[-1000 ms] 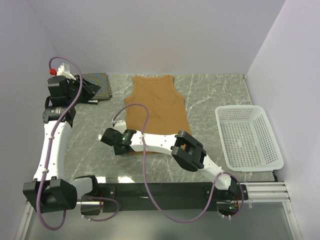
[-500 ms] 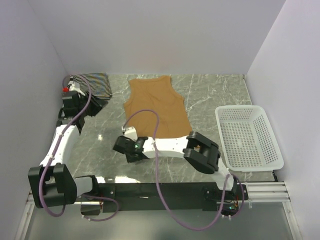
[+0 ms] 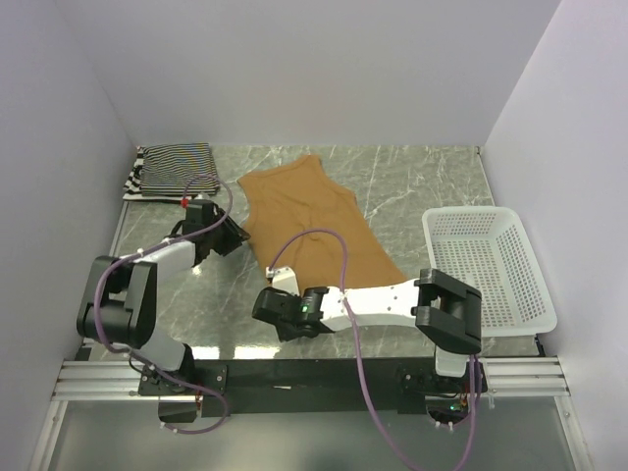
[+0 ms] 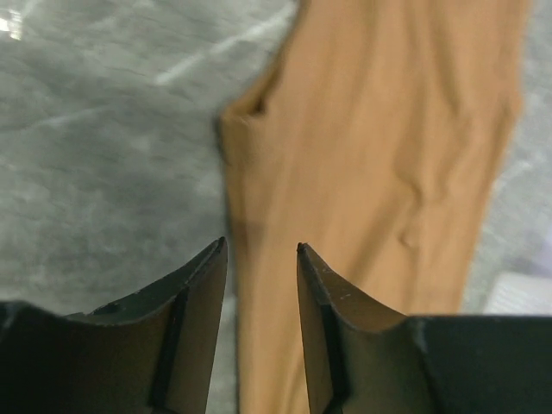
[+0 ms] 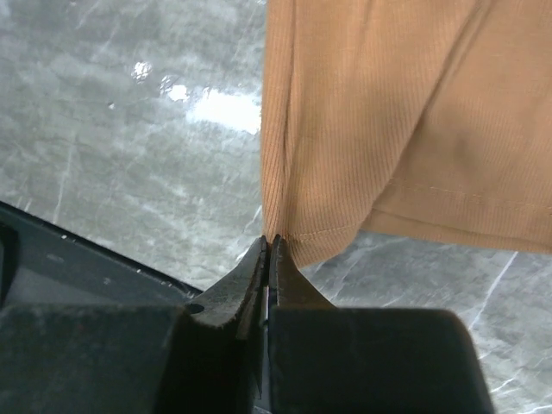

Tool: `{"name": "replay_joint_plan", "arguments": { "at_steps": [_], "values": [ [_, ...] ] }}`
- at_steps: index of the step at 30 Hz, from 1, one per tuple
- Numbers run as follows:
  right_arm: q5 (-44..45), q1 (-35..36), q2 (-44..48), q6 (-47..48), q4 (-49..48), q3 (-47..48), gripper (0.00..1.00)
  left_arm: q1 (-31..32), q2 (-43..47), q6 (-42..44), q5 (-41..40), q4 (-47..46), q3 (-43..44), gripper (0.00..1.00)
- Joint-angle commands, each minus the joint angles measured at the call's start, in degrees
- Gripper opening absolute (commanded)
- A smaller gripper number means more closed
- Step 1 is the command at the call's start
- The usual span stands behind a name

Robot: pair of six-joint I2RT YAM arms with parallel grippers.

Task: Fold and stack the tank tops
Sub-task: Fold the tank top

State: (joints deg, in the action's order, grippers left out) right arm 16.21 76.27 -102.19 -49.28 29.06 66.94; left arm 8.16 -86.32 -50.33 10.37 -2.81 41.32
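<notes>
The plain tan-brown tank top (image 3: 309, 226) lies skewed on the marble table, and it also shows in the left wrist view (image 4: 371, 155). My right gripper (image 3: 275, 290) is shut on the near-left hem corner of this top (image 5: 345, 129), its tips pinched on the fabric (image 5: 272, 241). My left gripper (image 3: 234, 238) is open at the top's left edge; that edge runs between my fingertips (image 4: 261, 250). A folded pile of black-and-white striped fabric (image 3: 172, 167) sits at the back left. I cannot tell whether it is one top or two.
A white plastic lattice basket (image 3: 488, 270) stands at the right edge of the table. Grey walls close in the back and both sides. The arms' black base rail (image 3: 314, 373) runs along the near edge.
My left arm has come down from the striped pile to the tan top's left edge. My right gripper has moved toward the front with the hem corner, and the top has skewed.
</notes>
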Motion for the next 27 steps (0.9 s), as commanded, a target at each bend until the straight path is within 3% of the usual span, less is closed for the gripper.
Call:
{"name": "replay_joint_plan", "arguments": {
  "at_steps": [1,15,18,19,21,22,27],
  "values": [
    [0.9,1.4,1.8,-1.6,-0.6,-0.2,0.00,0.7,-2.2,0.1,-6.8,-2.0,3.1,0.43],
    [0.1,2.7,-4.5,-1.2,1.2,6.4,0.00,1.5,-12.0,3.7,-9.5,-1.3,9.3,0.41],
    [-1.0,2.7,-5.6,-0.7,1.0,7.6,0.00,1.6,-13.3,4.2,-11.8,0.5,10.6,0.34],
    [-1.5,2.7,-5.8,-0.5,0.8,7.8,0.00,1.6,-13.7,4.1,-12.4,1.6,10.9,0.21],
    [-3.4,2.7,-6.6,-0.1,0.1,8.5,0.00,1.5,-13.9,3.9,-13.6,2.5,11.6,0.14],
    [-4.4,2.7,-7.1,0.5,-0.1,8.8,0.00,1.6,-13.8,3.7,-16.0,4.6,11.9,0.02],
    [-10.3,3.1,-11.4,2.2,-1.1,14.8,0.00,1.4,-12.1,3.2,-20.7,7.1,13.6,0.00]
  ]
}}
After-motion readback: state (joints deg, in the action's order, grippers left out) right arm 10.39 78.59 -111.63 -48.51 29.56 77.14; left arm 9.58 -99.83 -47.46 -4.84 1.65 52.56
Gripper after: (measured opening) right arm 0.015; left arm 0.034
